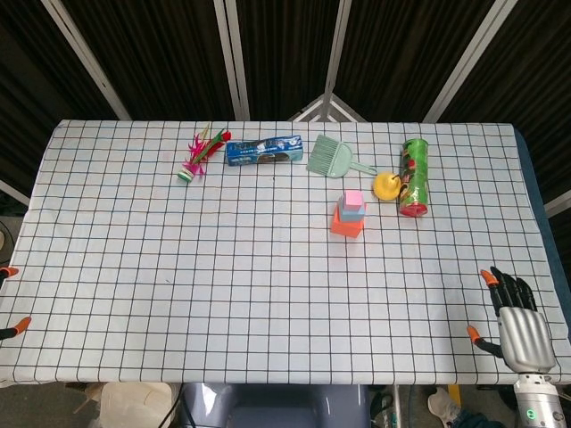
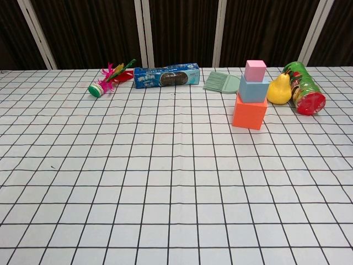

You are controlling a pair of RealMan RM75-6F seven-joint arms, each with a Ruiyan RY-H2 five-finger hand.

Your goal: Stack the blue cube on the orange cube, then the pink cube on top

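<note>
The stack stands finished on the worktop (image 2: 165, 182): the orange cube (image 2: 249, 113) sits on the checked cloth, the blue cube (image 2: 253, 89) rests on it, and the pink cube (image 2: 255, 70) sits on top of that. In the chest view all 3 look upright, each turned a little from the one below and the upper 2 set toward the far side, yet each seated within the top face beneath it.

The right robot hand (image 1: 516, 326) shows only in the head view, at the near right corner of the worktop. It holds nothing, and its fingers (image 1: 510, 287) are apart and extended. The stack lies well apart from it — away toward the far side and to the left, near the worktop's middle. Of the left robot hand only orange tips (image 1: 11, 298) peek in at the left edge, so I cannot tell its state.

Judging by position, the right robot hand is the nearer one to the stack, should any correction be needed — though the task looks done.

The yellow pear (image 2: 279, 89) and the green can (image 2: 302, 88) lie just beside the stack on the right.
</note>
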